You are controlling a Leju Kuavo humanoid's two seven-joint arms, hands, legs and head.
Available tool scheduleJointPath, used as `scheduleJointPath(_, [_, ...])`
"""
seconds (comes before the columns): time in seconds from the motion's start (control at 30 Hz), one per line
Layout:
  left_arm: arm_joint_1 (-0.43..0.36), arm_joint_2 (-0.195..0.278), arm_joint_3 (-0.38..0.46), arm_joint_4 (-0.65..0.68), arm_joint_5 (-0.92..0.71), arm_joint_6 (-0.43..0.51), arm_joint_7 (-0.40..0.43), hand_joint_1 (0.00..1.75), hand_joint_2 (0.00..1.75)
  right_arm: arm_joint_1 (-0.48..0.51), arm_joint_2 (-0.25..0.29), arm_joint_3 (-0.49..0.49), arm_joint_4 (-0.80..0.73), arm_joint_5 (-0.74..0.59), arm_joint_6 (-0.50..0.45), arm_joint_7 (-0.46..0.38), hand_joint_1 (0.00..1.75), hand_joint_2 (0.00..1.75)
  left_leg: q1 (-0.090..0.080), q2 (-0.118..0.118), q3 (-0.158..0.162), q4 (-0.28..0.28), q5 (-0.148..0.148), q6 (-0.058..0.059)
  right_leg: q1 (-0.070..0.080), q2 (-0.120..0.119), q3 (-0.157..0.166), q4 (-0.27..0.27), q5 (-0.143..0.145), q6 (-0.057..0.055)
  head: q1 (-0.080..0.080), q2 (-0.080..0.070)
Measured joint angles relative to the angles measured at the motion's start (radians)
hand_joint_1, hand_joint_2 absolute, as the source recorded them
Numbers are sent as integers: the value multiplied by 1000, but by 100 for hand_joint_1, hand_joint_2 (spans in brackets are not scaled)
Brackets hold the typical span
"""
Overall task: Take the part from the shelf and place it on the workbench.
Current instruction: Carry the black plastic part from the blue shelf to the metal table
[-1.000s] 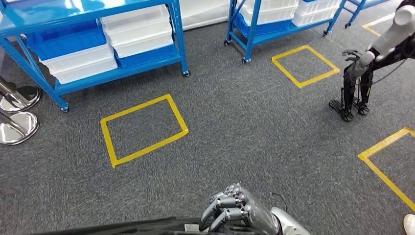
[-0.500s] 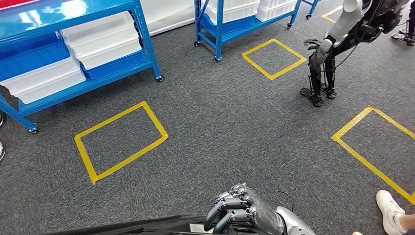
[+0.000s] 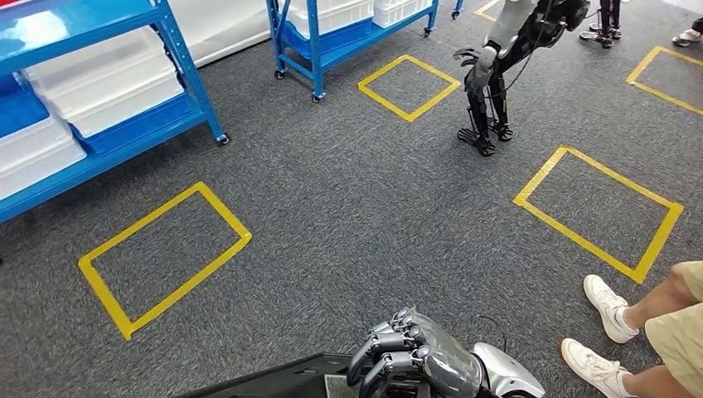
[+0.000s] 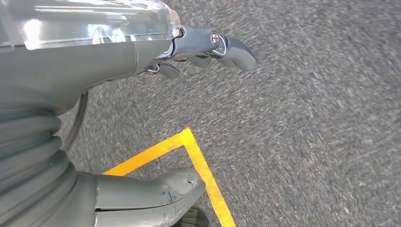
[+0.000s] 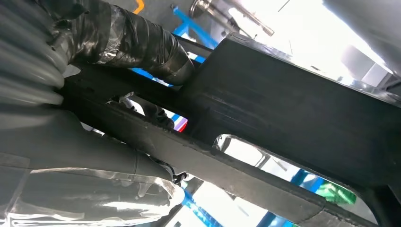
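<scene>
Low in the head view my right hand [image 3: 423, 365] grips the black part [image 3: 273, 383], a flat dark piece that runs off toward the lower left. In the right wrist view the black part [image 5: 283, 118] lies across the hand [image 5: 85, 156], with the taped thumb [image 5: 132, 40] curled over it. My left hand [image 4: 142, 109] hangs over the grey carpet with its fingers [image 4: 227, 45] apart and nothing in it. The blue shelf [image 3: 178, 62] with white bins stands at the upper left.
A second blue shelf [image 3: 311, 50] stands at the back. Another humanoid robot [image 3: 493, 75] stands at the upper right. A person's legs and white shoes [image 3: 609, 307] are at the lower right. Yellow tape squares [image 3: 162, 257] mark the grey carpet [image 3: 373, 207].
The whole view has swung to the right: shelves and tape squares slide left and the person's legs come in at the right. My right hand keeps its hold on the black part.
</scene>
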Motion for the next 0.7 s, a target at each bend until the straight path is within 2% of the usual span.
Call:
scheduleJointPath(0.03, [-1, 0, 0, 0, 2, 0, 0, 0, 175, -1, -1, 0, 0, 0, 0, 0, 175, 175, -2, 7, 0, 2, -2, -5, 3, -1, 4, -12, -1, -6, 0, 0])
scheduleJointPath(0.1, [-5, 0, 0, 0, 6, 2, 1, 0, 175, -2, -2, -1, 0, 1, 0, 1, 175, 175, -1, 15, 3, 3, -5, -16, 3, 20, 1, -14, 5, -17, 0, 0])
scheduleJointPath(0.17, [-7, 0, 0, 0, 10, 4, 2, 0, 175, -5, -2, 0, -1, 1, -1, 2, 175, 175, 5, -20, -4, 27, -30, -28, -1, 36, 1, -21, 12, -30, 0, 0])
scheduleJointPath(0.23, [-5, 0, 0, 0, 18, 6, 3, 0, 175, -10, -2, 0, -1, 1, -1, 2, 175, 175, 11, -68, -47, 127, -95, -36, -4, 54, -2, -24, 17, -38, 0, 0])
scheduleJointPath(0.27, [-3, 0, 0, 0, 22, 7, 4, 0, 175, -11, -3, -1, -1, 1, -1, 3, 175, 175, 12, -77, -79, 198, -129, -38, -4, 64, -5, -23, 18, -40, 0, 0])
scheduleJointPath(0.3, [-2, 0, 1, 0, 25, 6, 6, 0, 175, -11, -5, -1, -1, 1, -1, 3, 175, 175, 13, -81, -107, 258, -150, -39, -4, 74, -8, -22, 19, -41, 0, 0])
scheduleJointPath(0.33, [-1, 0, 1, 0, 27, 6, 7, 0, 175, -12, -6, -1, -1, 1, -1, 3, 175, 175, 13, -82, -123, 290, -152, -40, -3, 85, -10, -20, 20, -41, 0, 0])
scheduleJointPath(0.37, [-1, 0, 1, 0, 29, 5, 7, 0, 175, -12, -7, -1, -1, 1, -1, 4, 175, 175, 13, -84, -119, 279, -133, -38, -3, 98, -11, -17, 20, -41, 0, 0])
scheduleJointPath(0.4, [-1, 0, 1, 0, 30, 5, 8, 0, 175, -12, -8, -1, -1, 1, -1, 4, 175, 175, 13, -89, -95, 229, -98, -35, -3, 110, -12, -14, 20, -40, 0, 0])
scheduleJointPath(0.47, [-2, 1, 1, 0, 31, 6, 8, 0, 175, -14, -11, -3, -2, 1, -1, 4, 175, 175, 13, -127, -31, 90, -32, -25, -3, 133, -13, -10, 21, -37, 0, 0])
scheduleJointPath(0.5, [-2, 2, 1, 0, 32, 7, 9, 0, 175, -15, -14, -5, -3, 0, -1, 4, 175, 175, 13, -145, -10, 41, -16, -19, -3, 145, -16, -9, 23, -32, 0, 0])
scheduleJointPath(0.53, [-1, 2, 1, 0, 32, 8, 11, 0, 175, -15, -17, -8, -5, -1, -1, 5, 175, 175, 12, -157, 1, 18, -13, -15, -4, 155, -20, -9, 26, -25, 0, 0])
scheduleJointPath(0.57, [-1, 3, 1, 0, 33, 9, 13, 0, 175, -15, -21, -12, -6, -5, 1, 5, 175, 175, 10, -157, 3, 13, -15, -11, -6, 166, -24, -10, 31, -17, 0, 0])
scheduleJointPath(0.6, [-2, 4, 1, 0, 33, 10, 16, 0, 175, -14, -26, -15, -9, -9, 4, 6, 175, 175, 9, -147, 5, 8, -12, -7, -7, 178, -27, -13, 36, -8, 0, 0])
scheduleJointPath(0.63, [-4, 4, 1, 0, 32, 13, 18, 0, 175, -13, -30, -17, -12, -13, 8, 6, 175, 175, 11, -135, 6, 2, -6, -1, -7, 177, -29, -13, 36, -2, 0, 0])
scheduleJointPath(0.67, [-5, 3, 1, 0, 29, 15, 20, 0, 175, -13, -34, -19, -16, -17, 13, 6, 175, 175, 13, -123, 8, -6, 0, 6, -5, 160, -36, -2, 27, 2, 0, 0])
scheduleJointPath(0.7, [-6, 2, 1, 0, 26, 16, 22, 0, 175, -13, -37, -20, -19, -19, 18, 6, 175, 175, 14, -110, 9, -13, 6, 12, -2, 134, -51, 28, 5, 5, 0, 0])
